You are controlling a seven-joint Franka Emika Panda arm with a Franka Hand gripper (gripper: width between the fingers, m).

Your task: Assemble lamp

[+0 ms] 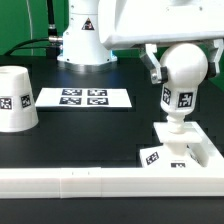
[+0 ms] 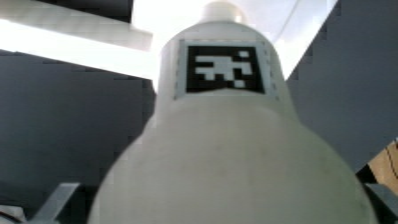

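Note:
The white bulb stands upright with its neck down on the flat square base at the exterior view's right. My gripper is shut on the bulb's round head, a dark finger showing on each side. In the wrist view the bulb fills the picture, its tag facing the camera, and my gripper shows only as finger edges on either side of it. The tapered shade stands mouth down at the exterior view's left, apart from the gripper.
The marker board lies flat in the middle of the black table. A long white rail runs along the front edge, right beside the base. The arm's white pedestal stands at the back.

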